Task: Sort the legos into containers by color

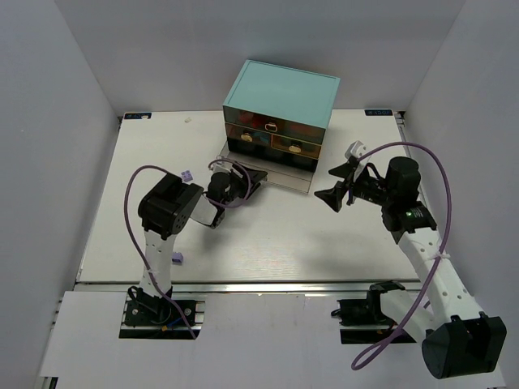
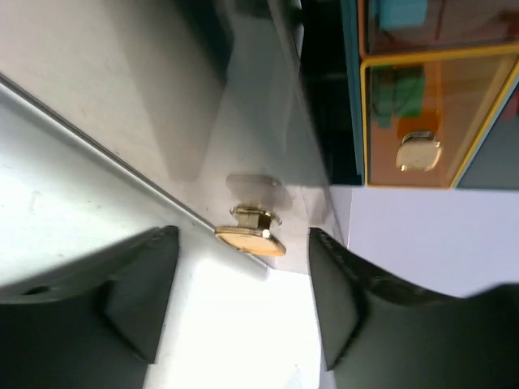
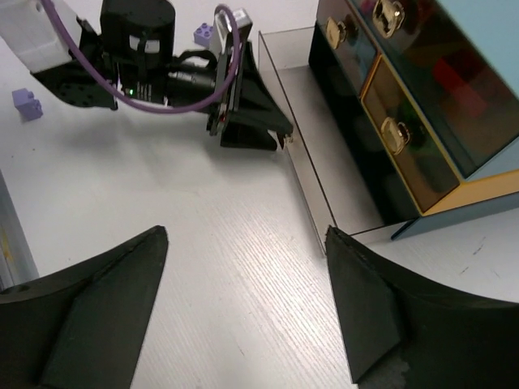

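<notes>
Left gripper (image 2: pixel 243 235) open at the handle (image 2: pixel 251 240) of the pulled-out drawer (image 3: pixel 304 162).
I see its fingers (image 2: pixel 138 300) spread either side of the tan handle, not touching. My right gripper (image 3: pixel 246 235) hangs open near that drawer. Two lavender legos (image 1: pixel 187 175) lie on the table (image 1: pixel 284 235), left of the drawer.

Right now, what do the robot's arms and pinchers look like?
The left arm and right arm have white links with chunky black joints. A purple cable loops over each. The left gripper and right gripper have black wedge-shaped fingers.
</notes>
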Controlling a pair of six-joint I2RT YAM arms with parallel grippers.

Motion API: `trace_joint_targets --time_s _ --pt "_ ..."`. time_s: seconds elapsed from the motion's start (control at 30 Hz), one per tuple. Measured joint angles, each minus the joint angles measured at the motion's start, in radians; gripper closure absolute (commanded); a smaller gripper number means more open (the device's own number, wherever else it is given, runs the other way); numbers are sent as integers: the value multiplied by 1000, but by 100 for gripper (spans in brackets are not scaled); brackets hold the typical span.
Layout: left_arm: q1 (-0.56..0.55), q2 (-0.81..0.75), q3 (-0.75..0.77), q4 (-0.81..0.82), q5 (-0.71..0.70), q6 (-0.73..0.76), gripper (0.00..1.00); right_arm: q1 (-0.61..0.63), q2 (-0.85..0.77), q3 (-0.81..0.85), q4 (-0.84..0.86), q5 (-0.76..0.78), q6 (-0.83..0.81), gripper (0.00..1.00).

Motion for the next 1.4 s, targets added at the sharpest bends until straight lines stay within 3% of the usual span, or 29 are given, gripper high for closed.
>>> trace_joint_targets --time_s 0.17,0.33,0.53,0.7,0.87,1.07,1.4 --pt "17 -65 5 -121 -2 61 18 0 34 -1 -31 -30 -49 14" --pt "23 -196 73 -441 -31 163 16 0 52 -1 -56 -55 -92 13" --pt "21 -359 193 -886 -228 281 12 0 55 -1 -66 -66 -114 13" --pt "25 -426 230 -1170 -450 338 2 0 55 -1 -66 -67 -119 13" --pt "55 -365 380 -1409 -601 369 2 0 60 -1 -66 -70 -119 14" --pt "132 -251 529 -1563 -689 425 2 0 60 -1 -66 -70 -119 13" --pt "262 -59 649 -1660 -715 548 2 0 64 -1 -69 -69 -122 13"
